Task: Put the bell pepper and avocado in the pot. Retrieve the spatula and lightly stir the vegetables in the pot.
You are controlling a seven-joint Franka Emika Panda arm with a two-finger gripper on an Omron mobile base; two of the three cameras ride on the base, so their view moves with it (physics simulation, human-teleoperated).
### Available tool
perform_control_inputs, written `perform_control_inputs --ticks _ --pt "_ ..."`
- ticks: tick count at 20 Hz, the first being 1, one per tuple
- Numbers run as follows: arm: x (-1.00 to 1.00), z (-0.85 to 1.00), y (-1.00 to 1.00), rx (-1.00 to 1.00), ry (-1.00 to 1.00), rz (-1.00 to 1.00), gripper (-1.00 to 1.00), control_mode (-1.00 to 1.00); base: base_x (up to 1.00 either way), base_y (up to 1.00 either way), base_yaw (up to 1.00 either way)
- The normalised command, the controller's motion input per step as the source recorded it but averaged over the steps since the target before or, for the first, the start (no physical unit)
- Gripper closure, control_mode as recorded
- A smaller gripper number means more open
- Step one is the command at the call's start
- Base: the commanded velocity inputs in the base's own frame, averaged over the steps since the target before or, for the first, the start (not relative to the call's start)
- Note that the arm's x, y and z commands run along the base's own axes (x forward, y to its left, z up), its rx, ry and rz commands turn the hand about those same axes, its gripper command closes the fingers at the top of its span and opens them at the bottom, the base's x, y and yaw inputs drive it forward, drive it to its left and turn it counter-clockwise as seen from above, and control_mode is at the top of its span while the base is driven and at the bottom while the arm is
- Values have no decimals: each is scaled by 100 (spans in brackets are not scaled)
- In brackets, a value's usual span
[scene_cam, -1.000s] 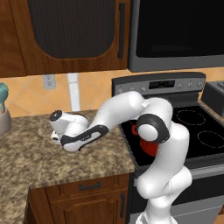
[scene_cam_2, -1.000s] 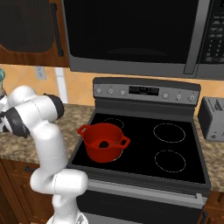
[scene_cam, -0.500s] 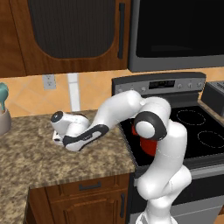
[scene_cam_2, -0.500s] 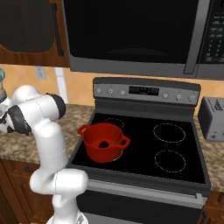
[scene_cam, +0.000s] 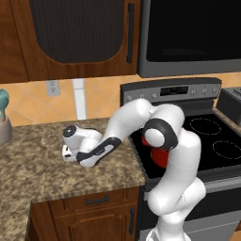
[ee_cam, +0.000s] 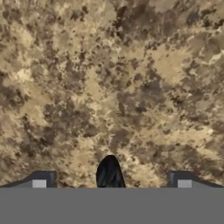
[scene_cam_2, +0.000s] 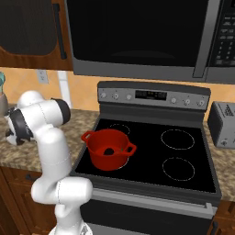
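The gripper [ee_cam: 111,183] is hanging low over the speckled brown counter [ee_cam: 131,87], with its two fingers spread as wide as they go. It is not holding anything. The dark end of the spatula is sitting on the counter right between the fingers, touching neither one. Off to the side, the red pot [scene_cam_2: 109,148] is sitting on the black stove [scene_cam_2: 174,160], well apart from the gripper, with something small and dark lying inside it.
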Motion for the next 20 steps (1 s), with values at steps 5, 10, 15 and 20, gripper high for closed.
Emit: perform_control_inputs --ticks 5,10,15,20 --pt "24 -15 0 0 0 4 -100 -100 0 0 0" --pt "5 -28 0 0 3 1 100 -100 0 0 0" --pt "-15 -26 -2 1 4 0 100 -100 0 0 0" --pt "-35 2 0 3 0 0 100 -100 0 0 0"
